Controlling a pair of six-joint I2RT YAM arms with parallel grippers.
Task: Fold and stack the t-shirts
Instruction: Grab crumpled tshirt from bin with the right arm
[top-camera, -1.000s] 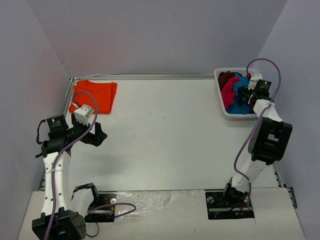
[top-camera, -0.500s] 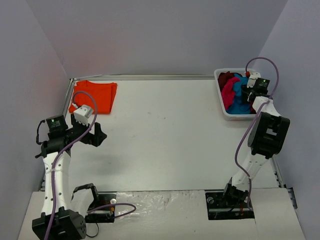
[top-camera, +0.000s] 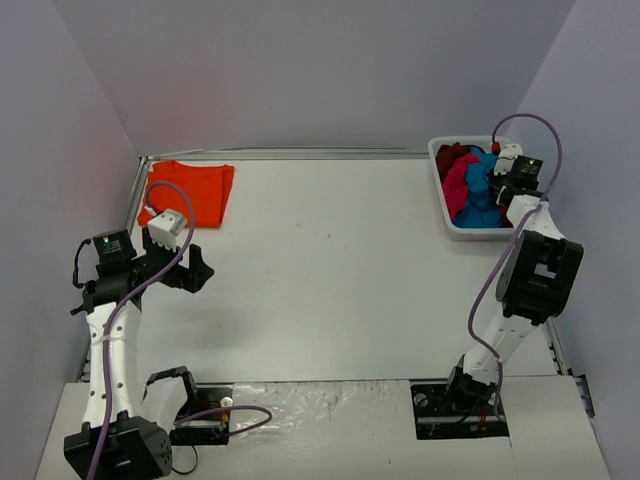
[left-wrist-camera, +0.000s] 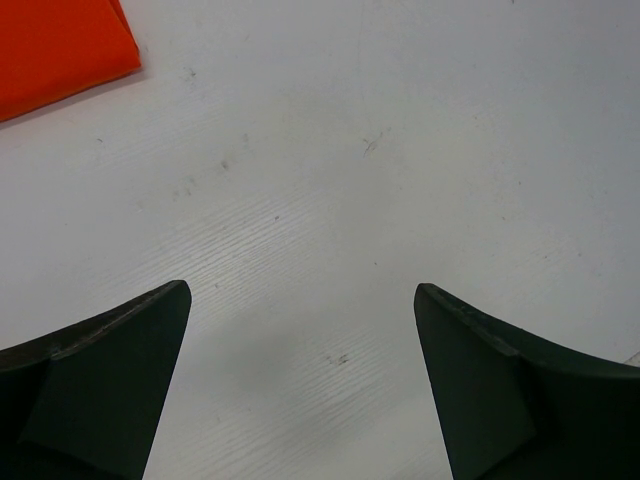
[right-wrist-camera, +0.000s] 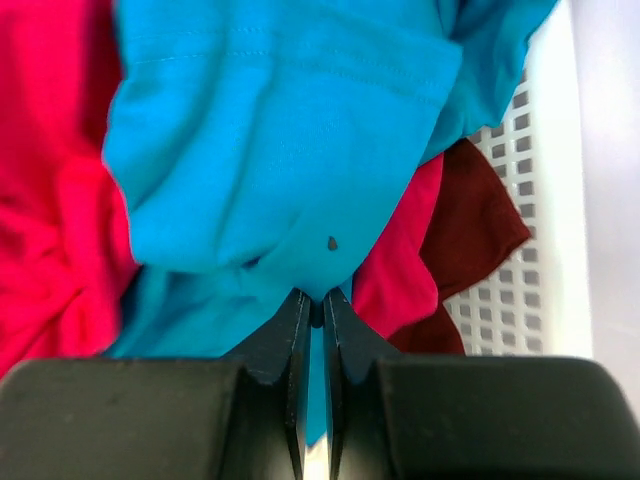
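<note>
Currently pinches a fold of the teal-blue cloth t-shirt (right-wrist-camera: 280, 130) with the right claw (right-wrist-camera: 312, 300), its 2 fingers pressed together and a sliver of teal cloth caught between them. Reaches with that arm into the white plastic slotted basket (right-wrist-camera: 540, 200) at the far right corner of the white table (top-camera: 330, 270). Has 3 crumpled tees heaped in that basket: the teal-blue one uppermost in the middle, a magenta-pink cloth t-shirt (right-wrist-camera: 50, 230) touching it on the left of the wrist view and also poking out from under its right edge, and a dark red cloth t-shirt (right-wrist-camera: 480, 220) low against the slotted wall. Has a 4th, the orange cloth t-shirt (top-camera: 190, 190), lying flat in a roughly rectangular shape at the far left corner of the table, well apart from the basket. Holds the left claw (left-wrist-camera: 300, 290) spread wide apart above bare table near the orange tee, gripping nothing.
</note>
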